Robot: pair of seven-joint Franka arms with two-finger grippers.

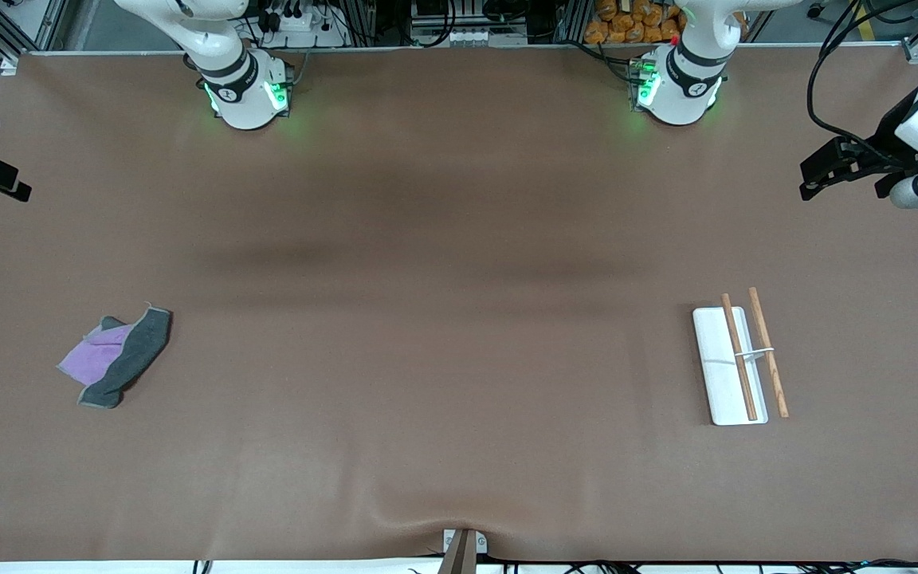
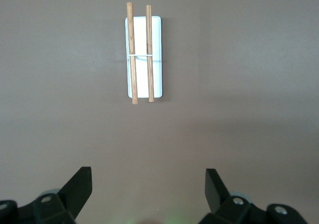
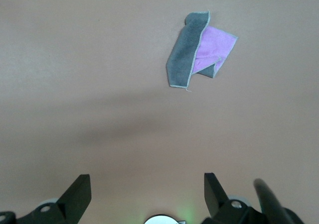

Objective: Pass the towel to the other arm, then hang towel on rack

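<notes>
Over the brown surface (image 1: 459,383), both arms are drawn back toward their own ends and held high. The left pincer (image 2: 148,194) looks straight down with its black fingers spread wide, nothing between them; in the front view it shows at the edge of the picture, at the left arm's end (image 1: 841,167). The right pincer (image 3: 147,196) hangs the same way — fingers released and apart, gripping nothing.

The small soft towel (image 1: 115,357), light purple on one face and dark grey on the other with a thin pale hem, lies crumpled on the surface toward the right arm's end (image 3: 198,52). The grey face is folded over part of the purple one as a long band running slantwise.

The rack (image 1: 734,365) — a flat white rectangular base with two thin light-brown wooden rods and a thin metal crosspiece — sits toward the left arm's end, well apart from the towel (image 2: 143,57). Its long axis runs roughly nearer-to-farther from the front camera, the rods parallel along it. Nothing hangs on the rods.
</notes>
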